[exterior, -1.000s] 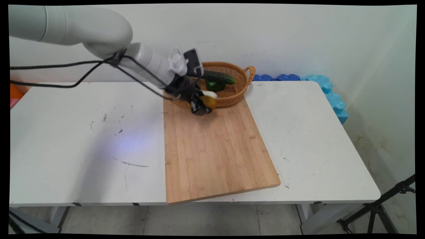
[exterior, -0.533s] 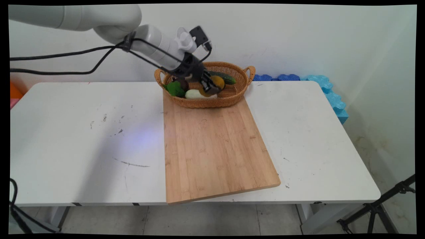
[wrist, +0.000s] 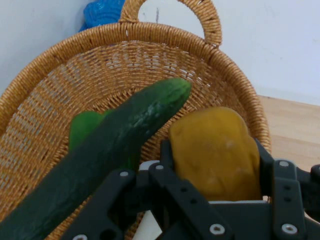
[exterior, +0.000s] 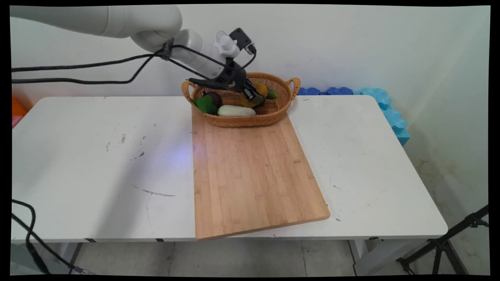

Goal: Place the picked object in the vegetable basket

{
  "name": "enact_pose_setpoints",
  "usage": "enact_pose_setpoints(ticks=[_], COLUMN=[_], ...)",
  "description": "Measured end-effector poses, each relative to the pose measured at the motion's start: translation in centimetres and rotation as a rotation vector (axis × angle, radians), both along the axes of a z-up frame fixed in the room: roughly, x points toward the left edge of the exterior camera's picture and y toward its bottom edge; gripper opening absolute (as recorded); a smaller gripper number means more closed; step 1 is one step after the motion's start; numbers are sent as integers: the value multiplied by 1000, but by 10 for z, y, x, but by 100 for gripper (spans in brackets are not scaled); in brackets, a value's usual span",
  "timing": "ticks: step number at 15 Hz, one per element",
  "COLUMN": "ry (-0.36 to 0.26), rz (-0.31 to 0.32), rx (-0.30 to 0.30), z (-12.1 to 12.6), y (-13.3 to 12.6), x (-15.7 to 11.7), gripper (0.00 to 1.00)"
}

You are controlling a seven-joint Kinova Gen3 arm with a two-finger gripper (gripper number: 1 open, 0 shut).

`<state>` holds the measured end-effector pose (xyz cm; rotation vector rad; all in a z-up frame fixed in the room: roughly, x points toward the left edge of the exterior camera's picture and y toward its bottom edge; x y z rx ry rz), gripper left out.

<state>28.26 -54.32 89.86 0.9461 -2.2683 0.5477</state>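
Note:
My gripper (exterior: 253,95) is shut on a yellow-brown lumpy vegetable (exterior: 260,90) and holds it just inside the wicker basket (exterior: 242,121) at the table's far side. In the hand view the yellow vegetable (wrist: 212,150) sits between the two black fingers (wrist: 265,160), over the basket's right half (wrist: 150,55). A dark green cucumber (wrist: 115,150) lies slantwise right beside it, with a green pepper (wrist: 82,127) under the cucumber. The cucumber's tip (exterior: 272,93) shows past the gripper in the main view.
The basket also holds a white long vegetable (exterior: 236,111), a green leafy piece (exterior: 205,104) and a dark round item (exterior: 213,97). A bamboo cutting board (exterior: 250,171) runs from the basket to the table's near edge. Blue foam blocks (exterior: 375,97) line the far right.
The gripper has carried the yellow vegetable from above the board's far end up and to the right, into the basket beside the cucumber.

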Motion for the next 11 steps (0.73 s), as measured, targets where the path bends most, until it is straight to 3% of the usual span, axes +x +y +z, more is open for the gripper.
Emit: enact_pose_setpoints(ticks=[7,8,11], ry=[7,8,11], rz=[-8,-10,-20], rx=[1,0,-7], z=[-23,-25,-29], y=[-14,-14,-17], x=[-3,-3,-5], gripper=[0,100,100])
